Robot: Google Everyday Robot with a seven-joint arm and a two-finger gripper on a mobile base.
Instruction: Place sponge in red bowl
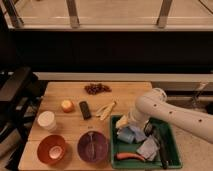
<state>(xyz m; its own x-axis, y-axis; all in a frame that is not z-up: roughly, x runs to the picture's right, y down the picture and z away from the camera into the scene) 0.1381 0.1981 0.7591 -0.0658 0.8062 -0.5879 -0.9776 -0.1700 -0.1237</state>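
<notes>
The red bowl (52,149) stands at the table's front left corner with something pale inside. A green tray (172,150) sits at the front right. My white arm (165,110) reaches in from the right, and the gripper (125,124) is above the tray's left end. A blue soft thing (132,135), probably the sponge, lies right under the gripper. A pale yellowish bit shows at the gripper's tip.
A purple bowl (92,146) stands between the red bowl and the tray. A white cup (46,120), an orange fruit (67,105), a black bar (85,109), a banana peel (106,109) and grapes (97,88) lie on the table. The tray also holds a carrot (131,156), cloth (149,148) and a black utensil (161,146).
</notes>
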